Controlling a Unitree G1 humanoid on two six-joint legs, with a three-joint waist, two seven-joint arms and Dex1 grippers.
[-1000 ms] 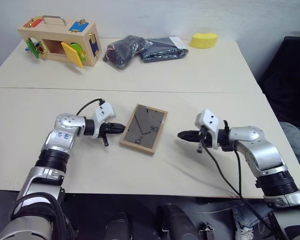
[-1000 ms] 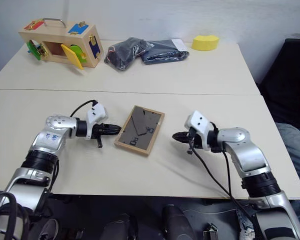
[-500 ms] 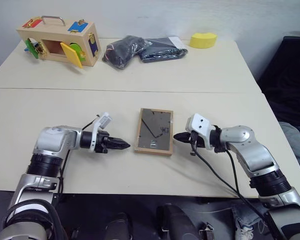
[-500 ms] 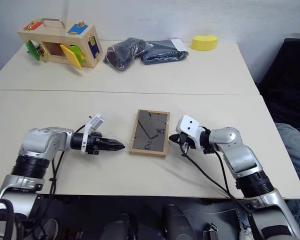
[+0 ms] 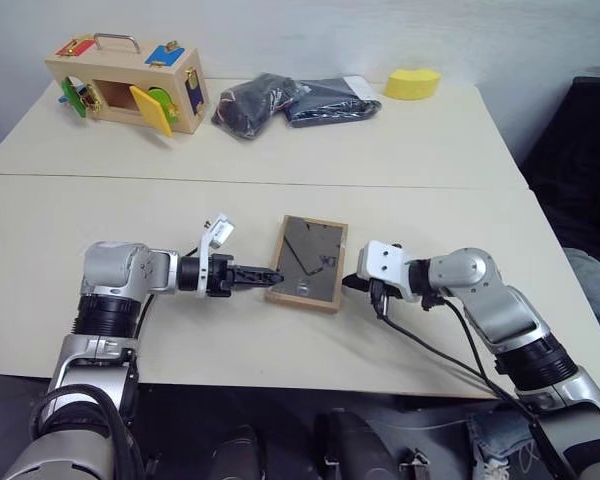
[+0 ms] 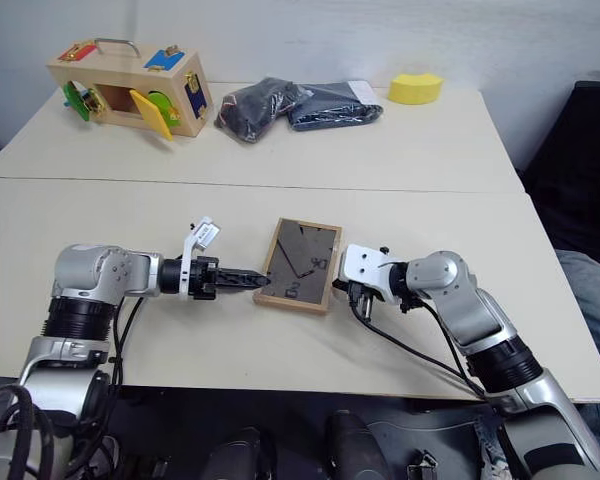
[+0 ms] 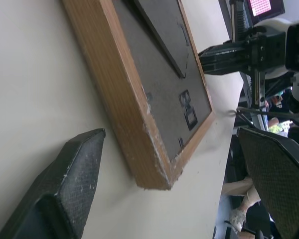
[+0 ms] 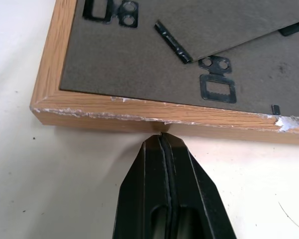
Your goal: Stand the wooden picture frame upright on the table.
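Observation:
The wooden picture frame (image 5: 308, 262) lies flat on the table (image 5: 430, 150), dark grey back up, with its fold-out stand folded against the back. My left gripper (image 5: 271, 277) points at the frame's near left corner. In the left wrist view its fingers (image 7: 65, 189) stand wide open on either side of that corner (image 7: 154, 169), not touching it. My right gripper (image 5: 348, 283) is shut, and its tip (image 8: 162, 142) touches the frame's right edge (image 8: 154, 117), low on the tabletop.
Along the table's far side stand a wooden box with colourful latches (image 5: 128, 72), a dark bag (image 5: 255, 100), a folded dark cloth (image 5: 330, 98) and a yellow sponge (image 5: 413, 82). A seam (image 5: 430, 186) crosses the tabletop. A black chair (image 5: 580, 150) stands at the right.
The frame has turned from slanted to nearly square with the table. My left gripper rolled, opened wide and closed in on the frame's corner. My right gripper slid left up to the frame's edge.

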